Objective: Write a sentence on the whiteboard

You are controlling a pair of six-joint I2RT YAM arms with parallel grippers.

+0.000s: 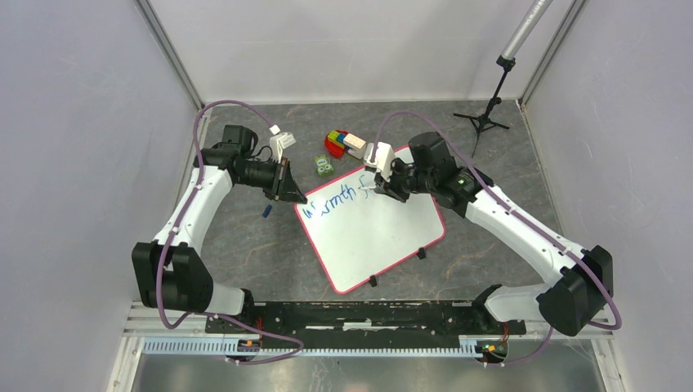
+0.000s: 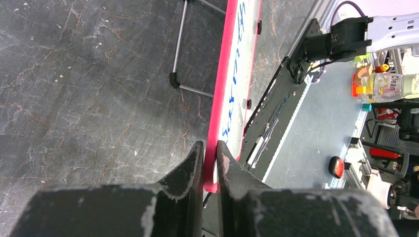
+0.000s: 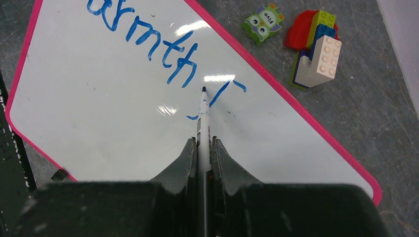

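The whiteboard [image 1: 384, 237] lies tilted on the dark table, white with a pink-red rim. Blue lettering [image 1: 331, 204] reads "Warmth", followed by a started stroke. My left gripper [image 1: 288, 192] is shut on the board's left corner; in the left wrist view its jaws [image 2: 210, 148] pinch the pink rim [image 2: 222, 89]. My right gripper [image 1: 384, 189] is shut on a white marker [image 3: 203, 116] over the board [image 3: 99, 98]. The marker's dark tip sits at the fresh blue stroke [image 3: 222, 91], just right of "Warmth" [image 3: 148, 39]. Whether the tip touches the surface I cannot tell.
Coloured toy bricks [image 1: 343, 143] and a green owl tile [image 1: 324, 165] lie just beyond the board's far edge, also in the right wrist view [image 3: 314, 47]. A black tripod stand [image 1: 490, 114] is at the back right. A small blue object [image 1: 267, 211] lies left of the board.
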